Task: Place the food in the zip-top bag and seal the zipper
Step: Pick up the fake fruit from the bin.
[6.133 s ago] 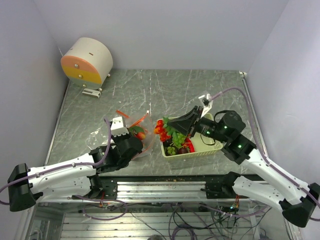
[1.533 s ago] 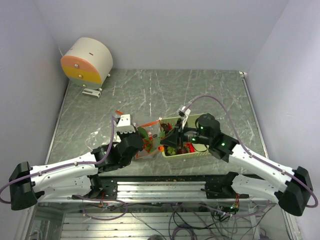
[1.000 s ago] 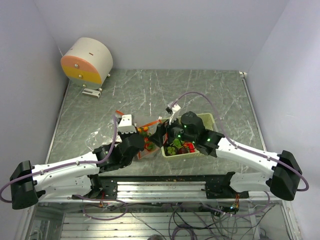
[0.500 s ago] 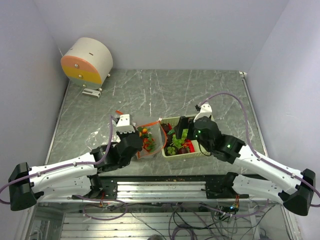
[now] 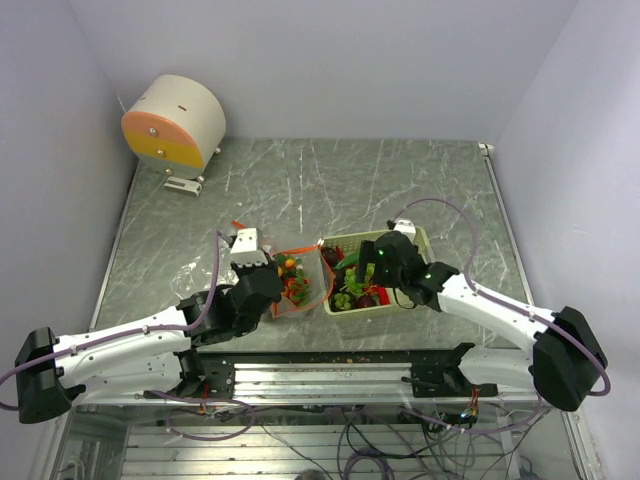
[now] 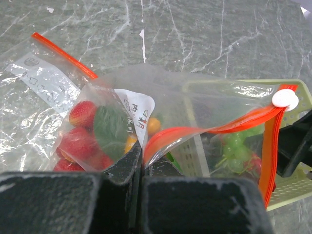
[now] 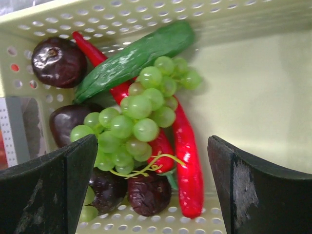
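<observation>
My left gripper is shut on the near lip of the zip-top bag and holds its mouth open toward the basket. The orange-red zipper arcs across the mouth and ends at a white slider. Strawberries and small orange pieces lie inside the bag. My right gripper stands open inside the pale green basket, just above green grapes, red chili peppers and dark purple pieces.
A second clear bag with an orange strip lies flat left of the held one. A long green vegetable rests in the basket. A round cream-and-orange device sits at the back left. The basket touches the bag's mouth.
My right gripper has pulled back from the bag's mouth to the basket and lowered over the grapes, its jaws wide. The left gripper has kept its hold on the bag.
</observation>
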Controlling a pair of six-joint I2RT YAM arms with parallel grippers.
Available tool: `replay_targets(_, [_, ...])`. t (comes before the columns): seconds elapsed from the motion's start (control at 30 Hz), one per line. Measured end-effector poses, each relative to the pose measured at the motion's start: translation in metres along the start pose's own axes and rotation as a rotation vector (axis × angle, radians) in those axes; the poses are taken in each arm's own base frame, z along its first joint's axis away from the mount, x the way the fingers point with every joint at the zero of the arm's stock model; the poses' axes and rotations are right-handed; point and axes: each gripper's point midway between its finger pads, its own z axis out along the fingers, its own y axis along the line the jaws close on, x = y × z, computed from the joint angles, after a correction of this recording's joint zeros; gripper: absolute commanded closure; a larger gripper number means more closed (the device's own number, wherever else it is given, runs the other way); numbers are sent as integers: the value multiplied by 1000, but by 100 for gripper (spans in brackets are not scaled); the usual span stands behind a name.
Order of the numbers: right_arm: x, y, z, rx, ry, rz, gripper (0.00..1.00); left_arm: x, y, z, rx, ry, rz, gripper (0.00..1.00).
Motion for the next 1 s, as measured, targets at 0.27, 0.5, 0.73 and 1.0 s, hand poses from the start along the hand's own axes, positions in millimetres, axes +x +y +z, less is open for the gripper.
replay_targets(0.27, [10, 22, 23, -79, 30, 38, 21, 0, 0, 0, 0, 1, 4, 93])
replay_targets(0.5, [17, 20, 35, -62, 46, 41, 58, 0, 1, 0, -1, 1, 6, 93])
replay_targets(0.73, [13, 17, 30, -57, 25, 37, 100, 0, 1, -1, 0, 0, 3, 93])
replay_targets(1.0, [-22, 17, -8, -97, -90, 26, 100, -2, 3, -3, -1, 2, -2, 93])
